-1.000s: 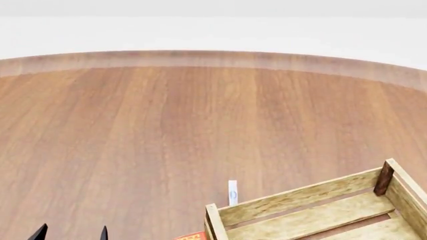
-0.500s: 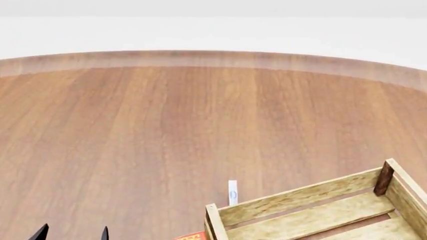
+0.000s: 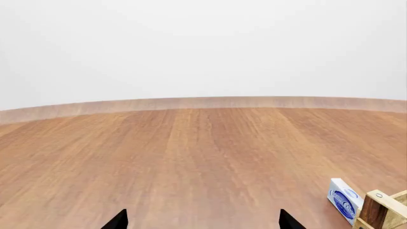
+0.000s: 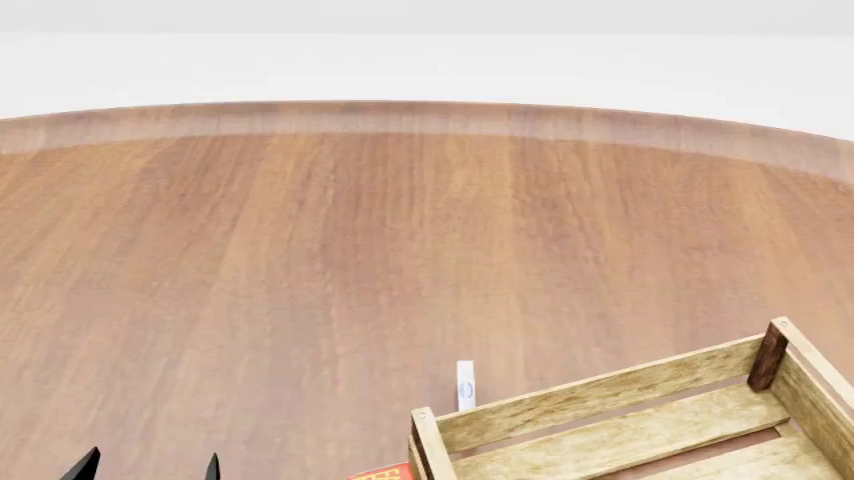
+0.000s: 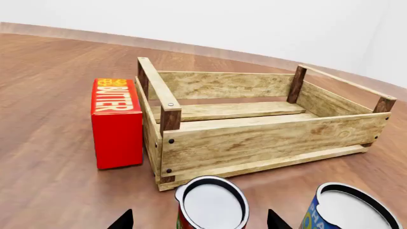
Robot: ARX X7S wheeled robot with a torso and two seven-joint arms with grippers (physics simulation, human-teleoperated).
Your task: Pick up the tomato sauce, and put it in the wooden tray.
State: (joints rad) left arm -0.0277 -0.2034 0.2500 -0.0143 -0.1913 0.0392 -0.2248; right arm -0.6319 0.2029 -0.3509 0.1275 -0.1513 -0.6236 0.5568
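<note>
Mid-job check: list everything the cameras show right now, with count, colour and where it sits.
wooden tray: 1, pale slats with dark corner posts, on the table, nothing visible inside
butter box: 1, red with yellow lettering, lying against the tray's short end
tomato sauce: 1, silver top, red edge of label showing, in front of the tray's long side, between the right fingertips
blue-and-yellow can: 1, beside the tomato sauce, cut by the frame edge
blue-and-white box: 1, standing on the table by the tray's corner
table: 1, brown wood grain
left gripper: black tips only, apart, over bare table
right gripper: black tips only, apart, either side of the tomato sauce
</note>
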